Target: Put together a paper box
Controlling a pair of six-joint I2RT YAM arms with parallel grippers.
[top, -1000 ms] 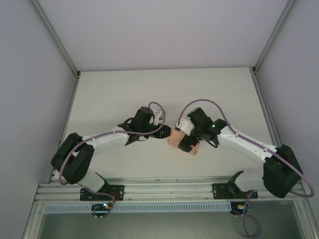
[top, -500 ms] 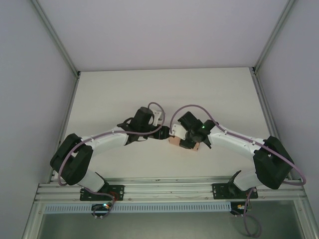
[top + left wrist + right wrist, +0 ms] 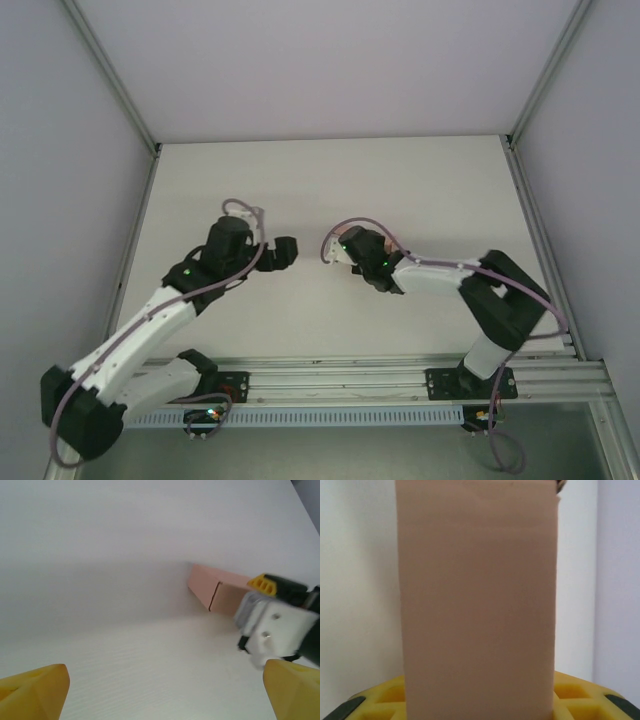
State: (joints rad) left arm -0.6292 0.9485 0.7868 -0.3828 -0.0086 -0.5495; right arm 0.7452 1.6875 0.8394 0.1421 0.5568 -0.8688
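- The salmon-pink thin-card rectangular box [image 3: 477,605] sits between the jaws of the right gripper [image 3: 352,252], standing up out of the yellow pads [image 3: 375,700].
- We judge it light and hollow. The walls should dent under a hard squeeze, and the smooth card could slide in the pads.
- The best hold is across two opposite flat faces, close to a folded edge where the card is stiffest, and clear of any loose flap.
- The right jaws pinch the box across its width.
- The left gripper [image 3: 287,252] stands with its jaws spread wide and empty. The box lies ahead of them, well apart.
- As a container, the box shows a shut end with a seam towards the left jaws. We cannot see inside it.
- We cannot tell whether it touches the white table [image 3: 125,645].
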